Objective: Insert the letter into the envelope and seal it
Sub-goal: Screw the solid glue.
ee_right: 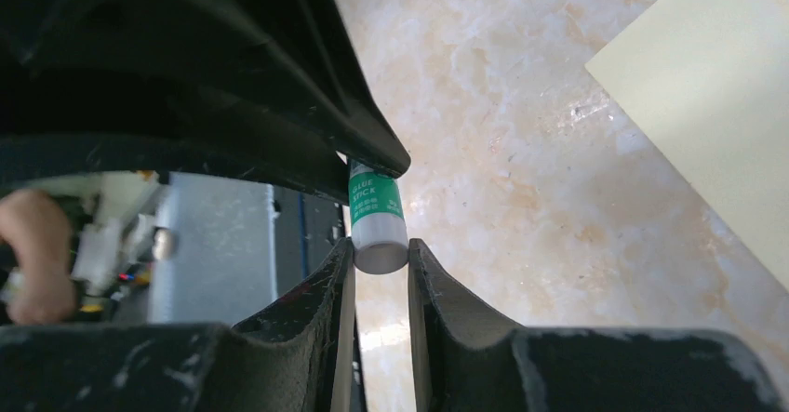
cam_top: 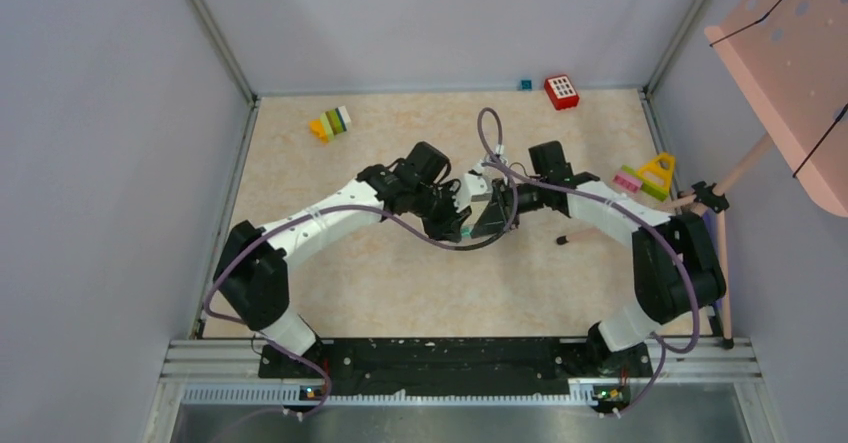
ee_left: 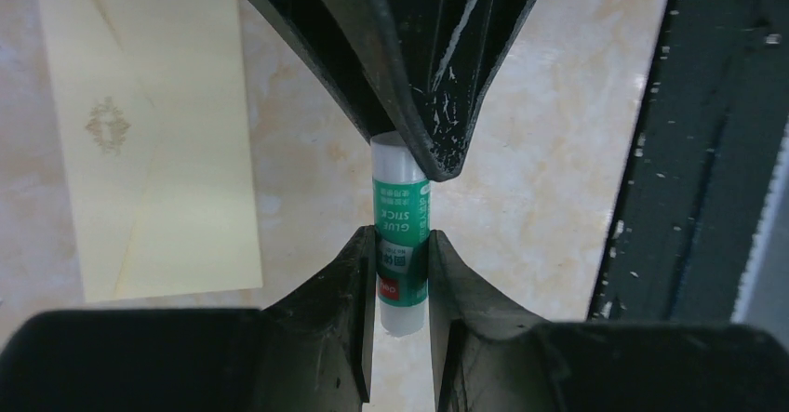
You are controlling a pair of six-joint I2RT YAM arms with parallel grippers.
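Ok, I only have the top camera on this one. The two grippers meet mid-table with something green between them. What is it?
Observer: A glue stick with a green label. The left gripper is clamped on its body.
Reviewer: And the right one?
Observer: The right gripper has its fingers on either side of the white cap end, touching it.
Reviewer: I can't make out the envelope from above.
Observer: The left wrist view shows the envelope lying flat on the table beside the grippers. It has a small ornament on its face and is apart from the glue stick.
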